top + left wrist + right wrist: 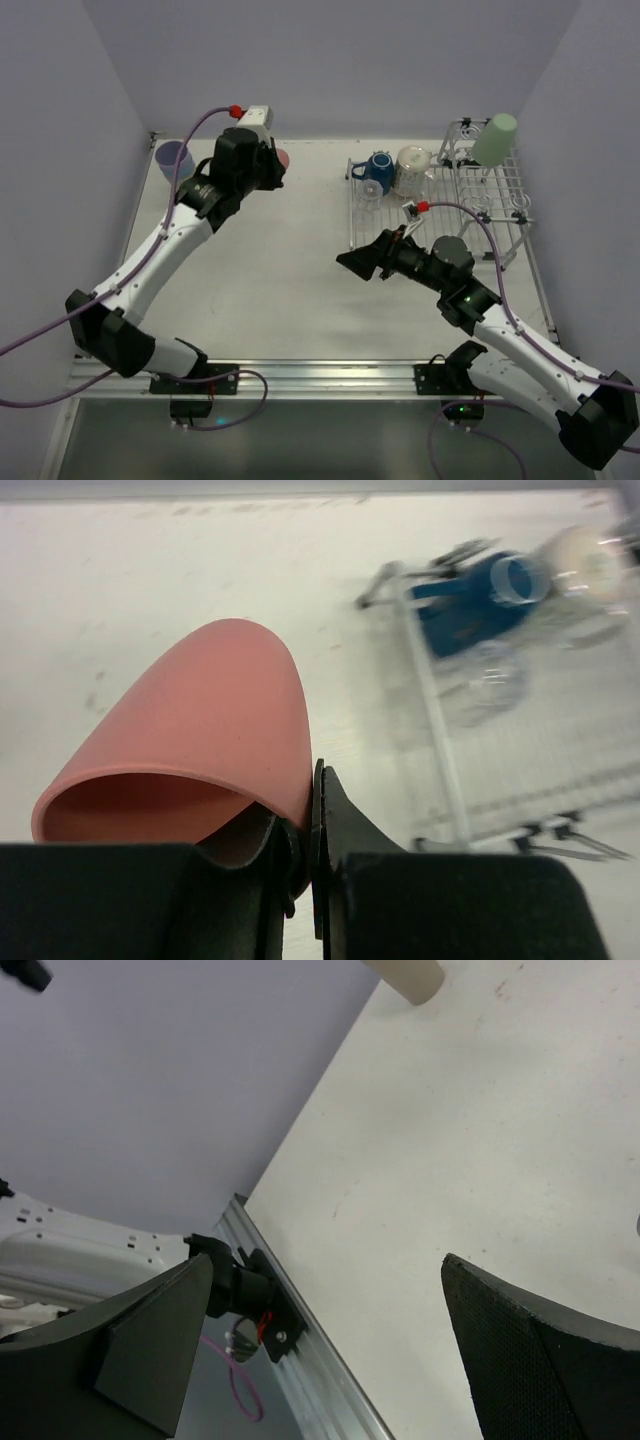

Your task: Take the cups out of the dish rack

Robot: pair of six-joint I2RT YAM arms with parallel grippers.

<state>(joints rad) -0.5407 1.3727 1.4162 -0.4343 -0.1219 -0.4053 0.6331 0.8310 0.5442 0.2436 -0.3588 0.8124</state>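
Note:
My left gripper (272,166) is at the back left of the table, shut on the wall of a salmon-pink cup (284,158). In the left wrist view one finger is inside the pink cup (200,730) and the other outside it, with the gripper (308,840) pinching the rim. The dish rack (500,215) stands at the back right. It holds a dark-blue mug (378,168), a whitish mug (412,170), a clear glass (368,196) and a green cup (494,138). My right gripper (362,262) hovers in front of the rack's left end, open and holding nothing (330,1330).
A lavender cup (173,157) stands in the back left corner. A beige cup (405,975) shows at the top edge of the right wrist view. Walls close in the table on three sides, and a metal rail (300,375) runs along the near edge.

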